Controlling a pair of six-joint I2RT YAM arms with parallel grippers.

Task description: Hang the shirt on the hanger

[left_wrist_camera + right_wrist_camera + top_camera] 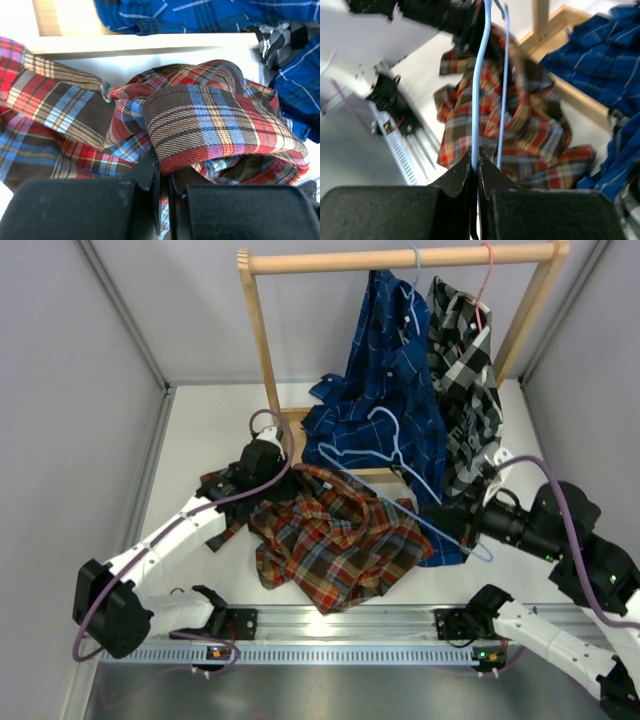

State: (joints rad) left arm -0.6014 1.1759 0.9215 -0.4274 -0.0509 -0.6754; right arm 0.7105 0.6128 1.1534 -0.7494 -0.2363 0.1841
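The red-orange plaid shirt (pixel 335 540) lies crumpled on the table in front of the rack. My left gripper (pixel 283 478) sits at its far left edge and is shut on a fold of the shirt (pixel 215 120); the cloth runs between the jaws in the left wrist view (pixel 164 172). The light-blue wire hanger (pixel 398 447) is held tilted above the shirt's right side, its hook pointing to the rack. My right gripper (pixel 437 512) is shut on one wire of the hanger (pixel 482 75), at the jaws in the right wrist view (pixel 476 167), with the shirt (pixel 520 125) below.
A wooden rack (pixel 262 340) stands at the back, its base rail (pixel 140 44) just beyond the shirt. A navy plaid shirt (pixel 385 370) and a black-and-white plaid shirt (pixel 465 390) on a pink hanger (pixel 487 280) hang from it. A metal rail (pixel 340 625) runs along the near edge.
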